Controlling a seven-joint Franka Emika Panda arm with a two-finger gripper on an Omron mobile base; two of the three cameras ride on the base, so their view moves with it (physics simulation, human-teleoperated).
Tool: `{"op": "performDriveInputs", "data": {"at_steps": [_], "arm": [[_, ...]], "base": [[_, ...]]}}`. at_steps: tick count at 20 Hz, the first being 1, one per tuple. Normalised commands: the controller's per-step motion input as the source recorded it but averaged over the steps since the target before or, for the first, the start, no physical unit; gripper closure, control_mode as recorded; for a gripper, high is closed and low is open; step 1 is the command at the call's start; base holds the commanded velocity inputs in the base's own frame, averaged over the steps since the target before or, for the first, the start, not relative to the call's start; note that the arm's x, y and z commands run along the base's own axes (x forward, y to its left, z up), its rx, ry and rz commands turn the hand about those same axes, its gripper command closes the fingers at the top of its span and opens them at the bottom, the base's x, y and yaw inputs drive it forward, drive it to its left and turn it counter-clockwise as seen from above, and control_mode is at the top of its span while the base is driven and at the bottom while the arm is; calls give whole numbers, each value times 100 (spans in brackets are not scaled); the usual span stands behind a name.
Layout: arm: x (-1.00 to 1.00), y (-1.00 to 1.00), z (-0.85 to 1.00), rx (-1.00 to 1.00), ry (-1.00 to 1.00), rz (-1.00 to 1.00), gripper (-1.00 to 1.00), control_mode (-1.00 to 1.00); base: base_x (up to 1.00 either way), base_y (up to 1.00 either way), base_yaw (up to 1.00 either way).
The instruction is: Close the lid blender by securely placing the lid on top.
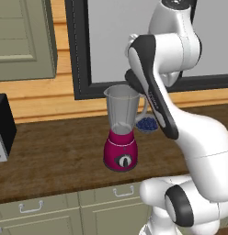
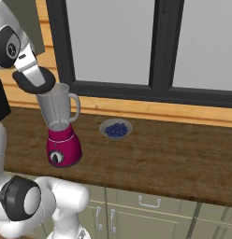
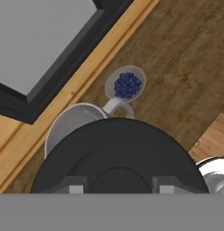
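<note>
The blender (image 1: 120, 146) stands on the wooden counter, magenta base with a dark dial below a clear tapered jar (image 2: 56, 108) whose handle points right. My gripper (image 2: 32, 74) is shut on the lid (image 2: 34, 83), a dark round cap held tilted just above the jar's rim and offset to its left. In the hand view the lid (image 3: 116, 153) spreads wide and black between my gripper (image 3: 118, 187) fingertips. The jar's open rim (image 3: 71, 118) shows partly uncovered past the lid's upper left edge.
A small bowl of blueberries (image 2: 116, 129) sits on the counter (image 2: 174, 149) right of the blender, near the window sill (image 2: 150, 108). A black appliance (image 1: 3, 124) stands at the far left. Cabinet drawers run below the counter's front edge.
</note>
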Motion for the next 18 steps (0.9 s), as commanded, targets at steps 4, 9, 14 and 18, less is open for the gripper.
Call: {"op": "performDriveInputs", "data": {"at_steps": [4,9,14,18], "arm": [[25,6,0,0,10,0,100,-100],[24,0,0,0,8,0,100,-100],[8,0,-5,0,4,0,100,-100],[0,6,-13,0,0,0,100,-100]], "base": [[0,0,0],[0,0,0],[0,0,0],[0,0,0]]}}
